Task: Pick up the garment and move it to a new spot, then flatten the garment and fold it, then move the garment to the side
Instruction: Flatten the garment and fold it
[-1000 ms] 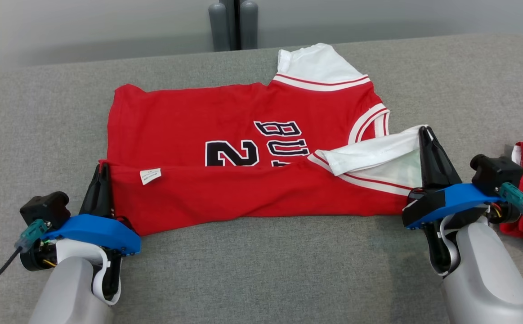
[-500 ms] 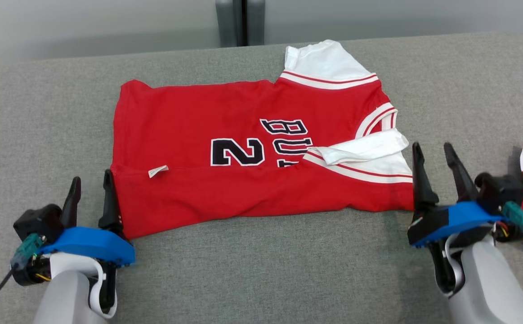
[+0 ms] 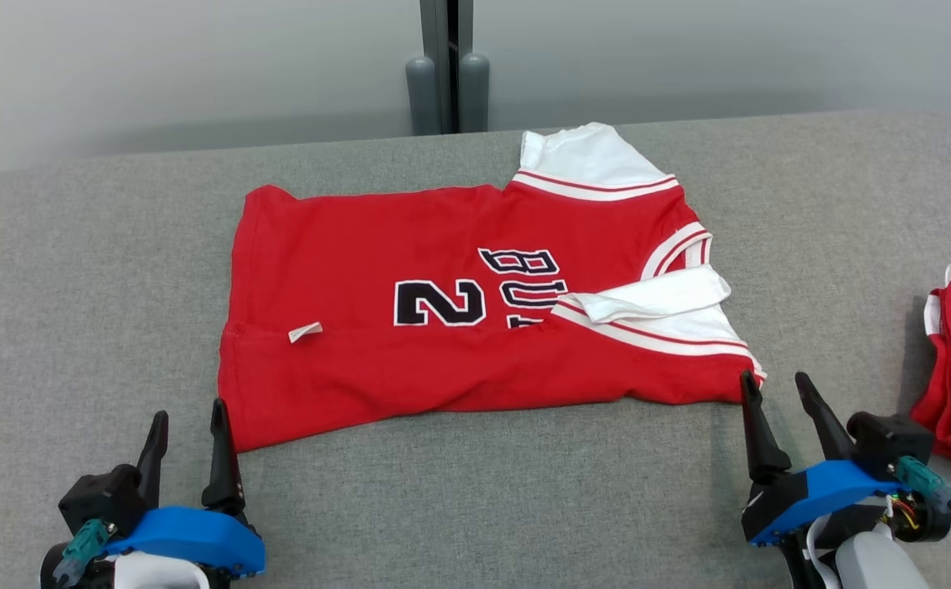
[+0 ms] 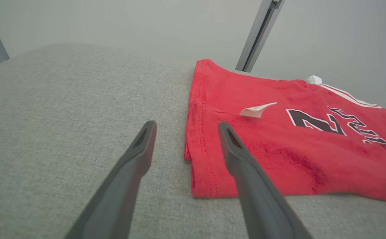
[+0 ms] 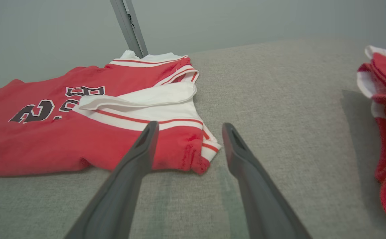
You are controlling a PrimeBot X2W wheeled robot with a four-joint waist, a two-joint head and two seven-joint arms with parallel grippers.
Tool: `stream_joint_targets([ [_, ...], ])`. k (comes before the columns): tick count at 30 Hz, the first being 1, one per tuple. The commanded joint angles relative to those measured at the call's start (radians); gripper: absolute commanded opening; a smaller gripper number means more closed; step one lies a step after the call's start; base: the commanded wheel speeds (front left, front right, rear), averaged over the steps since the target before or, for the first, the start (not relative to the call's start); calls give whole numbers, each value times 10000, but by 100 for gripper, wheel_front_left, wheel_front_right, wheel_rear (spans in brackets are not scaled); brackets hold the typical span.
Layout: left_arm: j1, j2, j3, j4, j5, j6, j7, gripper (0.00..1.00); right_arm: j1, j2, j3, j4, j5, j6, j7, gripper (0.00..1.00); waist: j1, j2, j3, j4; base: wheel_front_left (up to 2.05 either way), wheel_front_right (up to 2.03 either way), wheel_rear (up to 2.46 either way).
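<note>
A: What could be read on the red jersey (image 3: 344, 245)?
B: It showed a black, white-edged numeral "2" (image 3: 440, 303), then the letters "BU" (image 3: 522, 263) beside it. The rest of the word lay under the folded-over near side (image 3: 655, 296).
A: And the white tag (image 3: 305, 332) on the hem?
B: Its print was too small to read.

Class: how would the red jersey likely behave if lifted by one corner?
Probably floppy: the red jersey lies limp, its near edge folded over and white sleeve creased. Likely light, being thin cloth. It may drag, not slide, on the grey textile surface.
</note>
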Motion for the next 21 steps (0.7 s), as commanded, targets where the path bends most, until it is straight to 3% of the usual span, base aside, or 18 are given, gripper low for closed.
stream_joint_targets([
  [1, 99, -52, 71, -42, 79, 15, -25, 100, 212, -58, -98, -3, 147, 2, -28, 100, 2, 0, -139, -40, 0, 0, 0],
  [15, 1441, -265, 363, -357, 923, 114, -25, 100, 1737, -52, -172, -1104, -332, 3, -28, 100, 2, 0, -1596, -251, 0, 0, 0],
  [21, 1769, -265, 162, -450, 783, 281, -25, 100, 2227, -49, -13, -1442, -793, 3, -28, 100, 2, 0, -1833, -225, 0, 0, 0],
])
